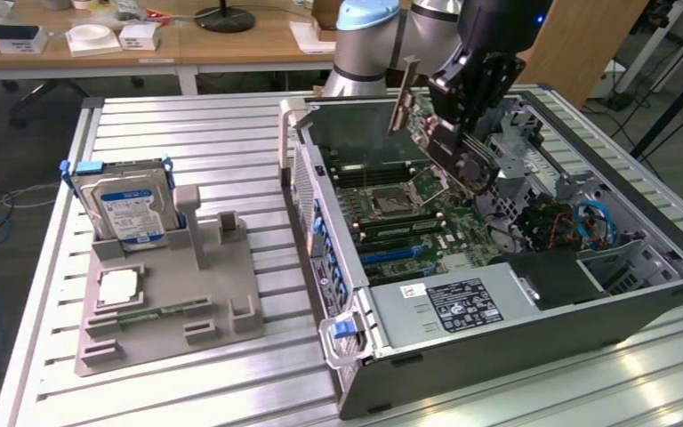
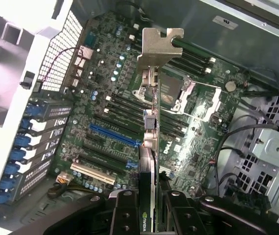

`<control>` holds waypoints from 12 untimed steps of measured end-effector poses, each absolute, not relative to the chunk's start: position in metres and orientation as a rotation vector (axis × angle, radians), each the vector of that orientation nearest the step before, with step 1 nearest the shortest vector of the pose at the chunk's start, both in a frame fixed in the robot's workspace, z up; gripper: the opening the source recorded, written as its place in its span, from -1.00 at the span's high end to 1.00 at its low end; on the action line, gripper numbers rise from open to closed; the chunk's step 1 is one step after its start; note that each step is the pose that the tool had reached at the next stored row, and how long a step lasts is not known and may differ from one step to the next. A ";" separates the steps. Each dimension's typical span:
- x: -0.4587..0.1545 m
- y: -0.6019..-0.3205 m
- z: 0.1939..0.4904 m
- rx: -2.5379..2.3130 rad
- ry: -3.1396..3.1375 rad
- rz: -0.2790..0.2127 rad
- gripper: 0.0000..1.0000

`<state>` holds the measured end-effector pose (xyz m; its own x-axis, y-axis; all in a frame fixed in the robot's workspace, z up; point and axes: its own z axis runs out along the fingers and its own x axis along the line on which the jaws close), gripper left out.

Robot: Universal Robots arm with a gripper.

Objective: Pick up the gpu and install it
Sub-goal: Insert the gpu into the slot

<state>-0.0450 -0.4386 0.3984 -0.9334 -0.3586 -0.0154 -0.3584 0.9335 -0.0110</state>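
The gpu [image 1: 454, 156] is a thin black card with a silver bracket [image 1: 405, 93] at one end. It hangs tilted over the open computer case [image 1: 317, 222], above the motherboard [image 1: 401, 222]. My gripper [image 1: 466, 120] is shut on it from above. In the wrist view the gpu [image 2: 149, 147] is edge-on, its bracket [image 2: 160, 46] pointing away from the gripper [image 2: 149, 208], with black fingers [image 2: 125, 215] on both sides. The card floats above the motherboard [image 2: 105, 88], apart from it, near the long blue slot [image 2: 112, 137].
A grey fixture [image 1: 217, 294] on the slatted table holds a silver hard drive [image 1: 134, 205], a processor chip [image 1: 118, 286] and a green memory stick [image 1: 157, 313]. Inside the case sit the power supply [image 1: 461, 302] and a drive cage with cables [image 1: 567, 222]. Desks stand behind.
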 end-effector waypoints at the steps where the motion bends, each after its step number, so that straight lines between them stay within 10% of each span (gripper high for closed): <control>1: -0.045 -0.439 0.398 -0.580 3.070 -0.012 0.47; 12: -0.045 -0.438 0.396 -0.693 3.046 -0.009 0.47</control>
